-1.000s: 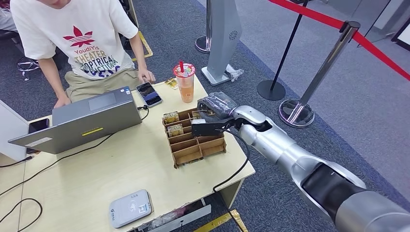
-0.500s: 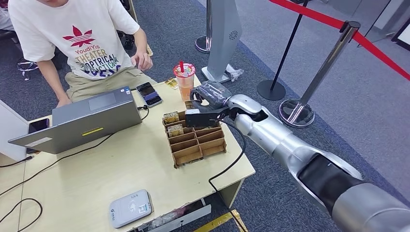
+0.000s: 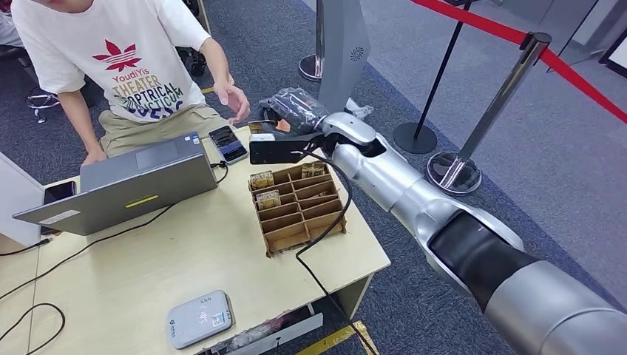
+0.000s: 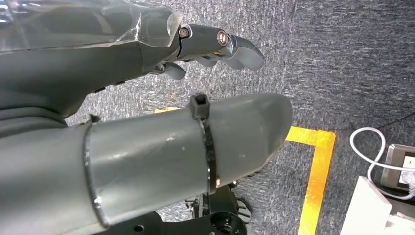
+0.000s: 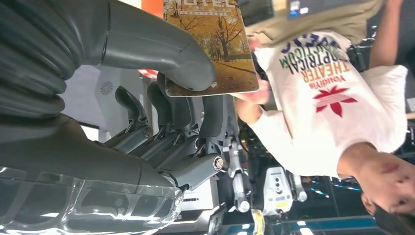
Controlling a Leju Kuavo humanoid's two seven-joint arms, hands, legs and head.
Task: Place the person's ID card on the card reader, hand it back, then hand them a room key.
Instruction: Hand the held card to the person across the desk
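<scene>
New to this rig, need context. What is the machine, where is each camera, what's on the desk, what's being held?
A humanoid robot with two silver arms. The head view looks down from its body at the desk; the other two cameras sit at the wrists.

On the desk: a laptop, a phone, a cardboard card box and a grey card reader.

The right hand pinches a room key card with a tree picture, extended toward the seated person's hand. The left hand hangs over the carpet, holding nothing.
</scene>
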